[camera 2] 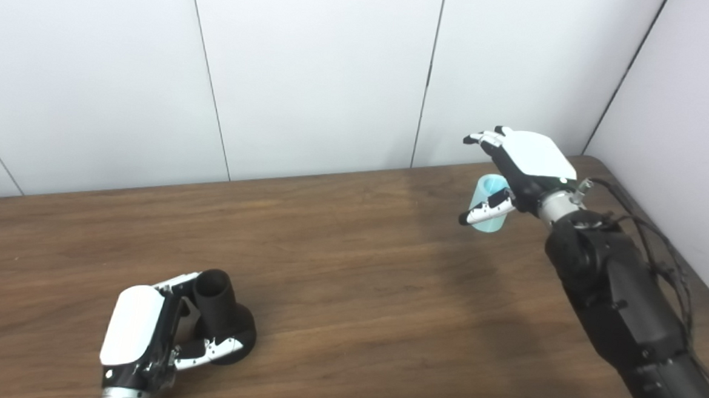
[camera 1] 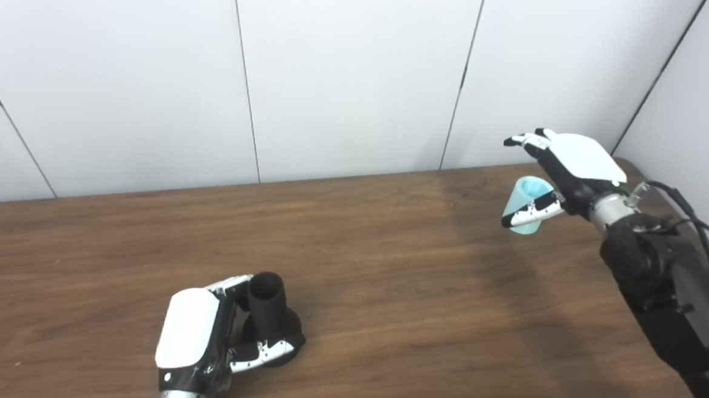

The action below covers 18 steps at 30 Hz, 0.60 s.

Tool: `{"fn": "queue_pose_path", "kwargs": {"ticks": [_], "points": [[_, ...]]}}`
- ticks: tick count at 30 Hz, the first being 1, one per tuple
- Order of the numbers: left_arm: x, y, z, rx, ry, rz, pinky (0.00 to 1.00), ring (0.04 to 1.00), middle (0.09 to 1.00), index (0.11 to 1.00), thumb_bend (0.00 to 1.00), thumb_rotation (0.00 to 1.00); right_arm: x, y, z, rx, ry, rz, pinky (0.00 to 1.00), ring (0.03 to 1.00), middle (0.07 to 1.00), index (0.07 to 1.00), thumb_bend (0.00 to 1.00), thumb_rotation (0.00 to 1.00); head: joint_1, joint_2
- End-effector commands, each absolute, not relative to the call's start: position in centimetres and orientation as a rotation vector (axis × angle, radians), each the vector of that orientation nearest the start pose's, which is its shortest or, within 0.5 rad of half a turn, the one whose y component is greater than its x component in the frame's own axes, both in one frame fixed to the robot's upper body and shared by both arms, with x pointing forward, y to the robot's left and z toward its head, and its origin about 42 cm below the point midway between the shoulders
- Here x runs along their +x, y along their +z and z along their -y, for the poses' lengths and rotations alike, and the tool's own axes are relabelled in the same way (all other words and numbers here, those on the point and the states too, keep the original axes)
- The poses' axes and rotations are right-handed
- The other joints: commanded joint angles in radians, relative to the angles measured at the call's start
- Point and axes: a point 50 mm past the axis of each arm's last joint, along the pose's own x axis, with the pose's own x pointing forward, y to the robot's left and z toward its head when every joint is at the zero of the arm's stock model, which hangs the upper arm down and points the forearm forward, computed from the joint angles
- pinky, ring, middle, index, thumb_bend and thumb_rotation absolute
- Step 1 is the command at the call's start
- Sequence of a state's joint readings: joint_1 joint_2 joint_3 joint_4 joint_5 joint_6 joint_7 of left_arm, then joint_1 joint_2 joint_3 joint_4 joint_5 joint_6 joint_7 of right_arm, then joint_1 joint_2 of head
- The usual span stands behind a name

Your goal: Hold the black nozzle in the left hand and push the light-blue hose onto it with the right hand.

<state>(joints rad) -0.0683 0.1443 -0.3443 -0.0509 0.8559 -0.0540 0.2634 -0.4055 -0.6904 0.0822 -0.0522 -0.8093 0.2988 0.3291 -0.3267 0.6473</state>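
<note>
The black nozzle (camera 1: 267, 316) stands upright on its wide base at the front left of the wooden table (camera 1: 387, 273), open tube end up. My left hand (camera 1: 202, 330) is closed round it, fingers behind the tube and thumb across the base. At the back right the short light-blue hose (camera 1: 525, 202) stands on the table. My right hand (camera 1: 565, 167) is open beside it. Its fingers (camera 1: 524, 140) stretch out above the hose and its thumb (camera 1: 529, 214) lies in front of it, without gripping.
White wall panels (camera 1: 349, 71) close off the table's back edge, and a side wall (camera 1: 698, 120) stands at the right. Black cables (camera 1: 693, 223) run along my right forearm. Bare wood lies between the two hands.
</note>
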Motion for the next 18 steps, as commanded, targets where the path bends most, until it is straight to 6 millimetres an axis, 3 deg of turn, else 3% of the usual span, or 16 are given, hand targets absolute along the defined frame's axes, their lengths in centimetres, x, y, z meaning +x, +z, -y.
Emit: {"fn": "queue_pose_path", "kwargs": {"ticks": [1,5,14,18], "points": [[27.6,11.5,-16.6,0.946,-0.126,0.359,0.37,0.496,0.508,0.462,0.48,0.0,40.0,30.4,39.4,-1.502,-0.131,-0.027,0.94,0.968,0.91,0.867,0.8,0.2,-0.003,0.0],[27.7,11.5,-16.8,0.951,-0.127,0.353,0.37,0.496,0.513,0.459,0.48,0.0,41.6,30.0,40.3,-1.508,-0.151,-0.087,0.87,0.937,0.9,0.849,0.86,0.19,-0.007,-0.001],[27.9,11.5,-16.9,0.958,-0.138,0.343,0.37,0.484,0.512,0.462,0.48,0.0,43.4,29.9,41.3,-1.539,-0.147,-0.181,0.87,0.924,0.88,0.851,0.87,0.2,-0.01,-0.002],[28.0,11.6,-16.9,0.963,-0.14,0.341,0.37,0.478,0.509,0.461,0.48,0.0,43.9,29.4,41.8,-1.501,-0.152,-0.216,0.84,0.915,0.884,0.845,0.86,0.15,0.007,0.001]]}}
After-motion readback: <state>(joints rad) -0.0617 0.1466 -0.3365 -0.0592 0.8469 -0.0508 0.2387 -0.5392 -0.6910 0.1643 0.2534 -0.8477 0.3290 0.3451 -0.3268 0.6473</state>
